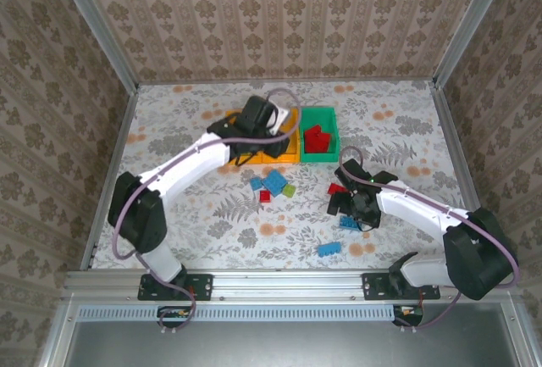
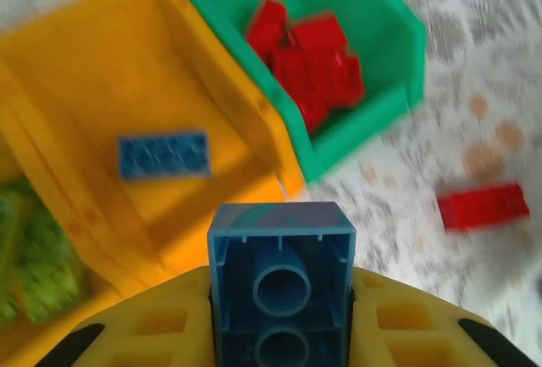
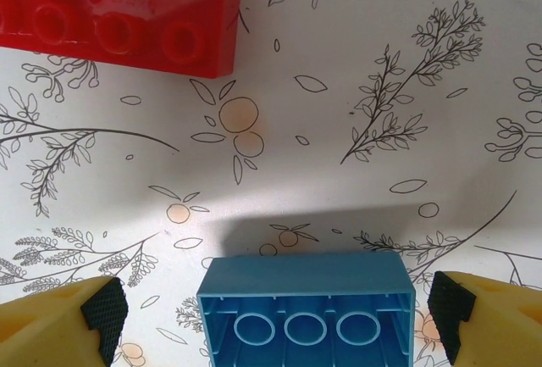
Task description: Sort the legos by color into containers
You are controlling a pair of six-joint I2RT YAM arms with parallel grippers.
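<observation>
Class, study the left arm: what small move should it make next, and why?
Probably open the left gripper and drop the held blue brick: it seems to hang over the orange bin where another blue brick already lies.

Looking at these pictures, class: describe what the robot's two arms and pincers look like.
The left arm and right arm have smooth white links between bulky black joints. A pale purple cable loops along each. The left pincer and right pincer each have two yellow fingers with black textured pads.
</observation>
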